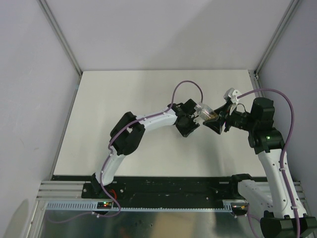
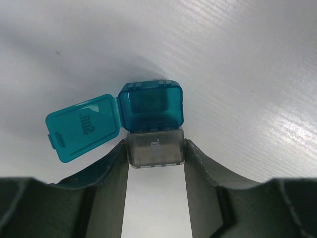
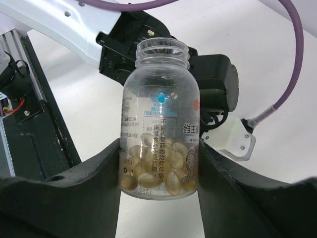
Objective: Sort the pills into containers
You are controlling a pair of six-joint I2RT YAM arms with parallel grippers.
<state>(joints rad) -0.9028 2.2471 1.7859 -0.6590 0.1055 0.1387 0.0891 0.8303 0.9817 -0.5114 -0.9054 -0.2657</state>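
The left gripper (image 2: 156, 147) pinches the grey end section (image 2: 154, 154) of the small teal-blue plastic pill box (image 2: 151, 106) at frame centre on the white table (image 2: 247, 64). This probably steadies the box while its teal lid (image 2: 84, 126) lies flipped open to the left. The right gripper (image 3: 159, 146) clamps the clear plastic bottle of yellow capsules (image 3: 159, 99) low on its body, with the uncapped mouth toward frame top, seemingly ready for pouring.

Pill box (image 2: 151, 106) unseen in top view; bottle (image 3: 159, 124) fine print illegible.
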